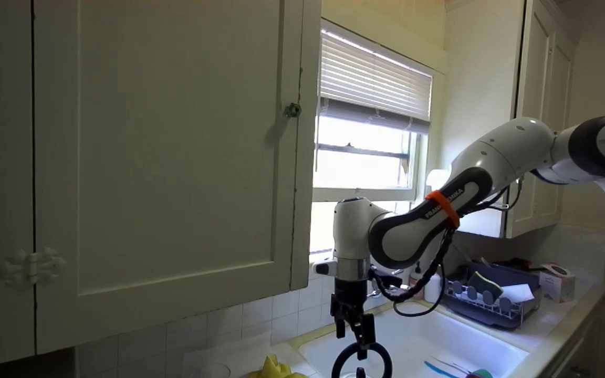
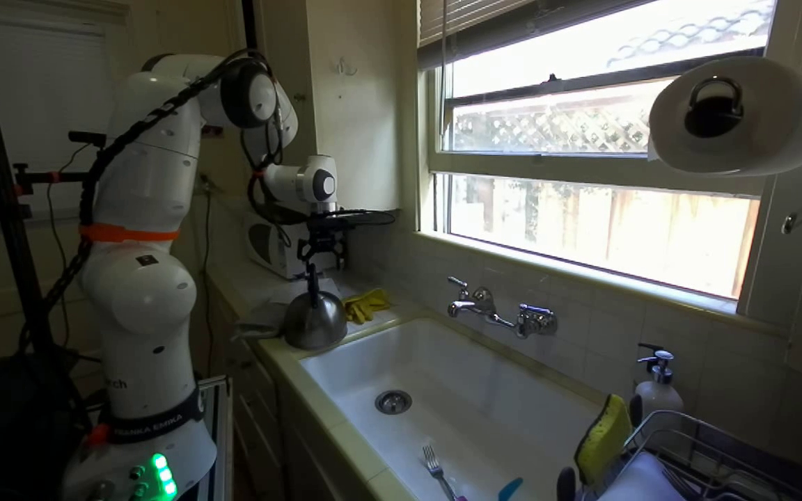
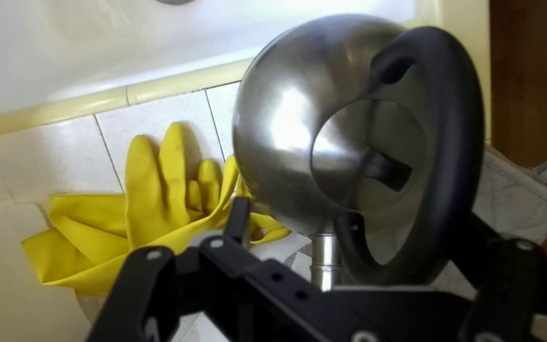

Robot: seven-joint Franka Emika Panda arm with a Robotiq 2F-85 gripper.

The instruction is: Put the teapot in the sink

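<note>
The teapot, a shiny metal kettle point(image 2: 319, 323), stands upright on the counter at the sink's corner. It fills much of the wrist view point(image 3: 278, 123). In an exterior view only its black loop handle point(image 1: 387, 362) shows. The white sink point(image 2: 484, 390) lies beside it, also in an exterior view point(image 1: 413, 336) and at the top of the wrist view point(image 3: 64, 57). My gripper point(image 3: 359, 228) is open above the teapot, also in both exterior views point(image 1: 354, 335) point(image 2: 324, 266). The handle is between its fingers, close to the right finger in the wrist view; touch cannot be told.
Yellow gloves point(image 3: 159, 213) lie beside the teapot. A pot holder point(image 3: 523, 194) lies at its other side. The tap point(image 2: 474, 304) is on the wall above the sink. A fork point(image 2: 434, 465) lies in the sink. A dish rack point(image 1: 491, 315) stands beyond. An upper cabinet point(image 1: 176, 157) hangs over the counter.
</note>
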